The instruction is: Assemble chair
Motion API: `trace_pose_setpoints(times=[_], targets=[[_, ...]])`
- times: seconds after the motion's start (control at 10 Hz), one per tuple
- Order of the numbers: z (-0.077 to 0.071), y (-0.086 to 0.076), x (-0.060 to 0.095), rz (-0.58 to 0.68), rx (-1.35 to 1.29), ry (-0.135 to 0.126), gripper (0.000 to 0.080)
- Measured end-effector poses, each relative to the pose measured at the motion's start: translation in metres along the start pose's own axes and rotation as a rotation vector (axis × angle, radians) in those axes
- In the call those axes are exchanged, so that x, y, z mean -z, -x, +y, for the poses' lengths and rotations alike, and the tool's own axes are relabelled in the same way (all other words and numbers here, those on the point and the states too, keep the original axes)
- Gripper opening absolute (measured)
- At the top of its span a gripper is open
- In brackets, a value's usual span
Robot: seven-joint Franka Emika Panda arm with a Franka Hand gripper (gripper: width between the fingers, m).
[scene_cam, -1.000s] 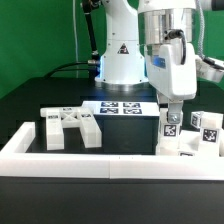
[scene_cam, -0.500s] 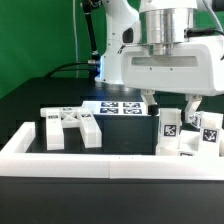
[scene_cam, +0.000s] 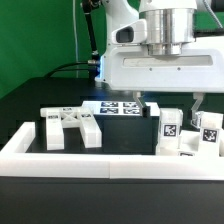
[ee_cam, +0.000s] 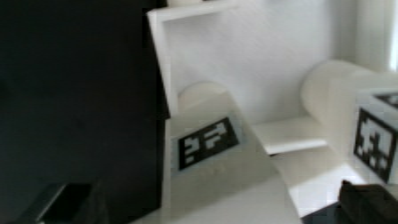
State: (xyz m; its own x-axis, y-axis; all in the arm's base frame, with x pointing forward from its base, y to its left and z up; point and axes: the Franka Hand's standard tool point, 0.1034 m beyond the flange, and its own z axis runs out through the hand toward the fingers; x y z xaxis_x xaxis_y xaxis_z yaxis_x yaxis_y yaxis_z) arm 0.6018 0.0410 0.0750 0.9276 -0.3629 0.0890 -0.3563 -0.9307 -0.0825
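Status of gripper (scene_cam: 174,106): fingers (scene_cam: 151,104) spread wide, empty, poised above leg (scene_cam: 170,128). Recommend centring over leg, descending straight, closing on flat sides, keeping clear of neighbouring part (scene_cam: 208,126).

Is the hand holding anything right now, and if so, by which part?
Nothing is held. The hand is open, its fingers spread wide above the tagged white chair parts, gripping none of them.

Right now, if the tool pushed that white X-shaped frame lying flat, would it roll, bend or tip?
The X-braced frame lies flat and wide on the table, so it would probably slide rather than tip or roll. Its thick blocky bars suggest it stays stiff. Its matte plastic look hints it is light.
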Motion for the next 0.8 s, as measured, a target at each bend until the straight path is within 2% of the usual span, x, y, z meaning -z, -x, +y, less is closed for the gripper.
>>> trace_pose_setpoints(times=[0.2, 0.3, 0.5, 0.6, 0.8], targets=[[0.0004, 0.0, 0.0, 0.002, 0.123, 0.021, 0.0649], [0.0008, -0.0002, 0.0, 0.002, 0.132, 0.023, 0.0649], [0.0014, -0.0005, 0.0, 0.002, 0.132, 0.024, 0.0389], [0.0014, -0.0005, 0.0, 0.002, 0.131, 0.024, 0.0288], [0.0014, -0.0005, 0.0, 0.003, 0.094, 0.024, 0.0289]])
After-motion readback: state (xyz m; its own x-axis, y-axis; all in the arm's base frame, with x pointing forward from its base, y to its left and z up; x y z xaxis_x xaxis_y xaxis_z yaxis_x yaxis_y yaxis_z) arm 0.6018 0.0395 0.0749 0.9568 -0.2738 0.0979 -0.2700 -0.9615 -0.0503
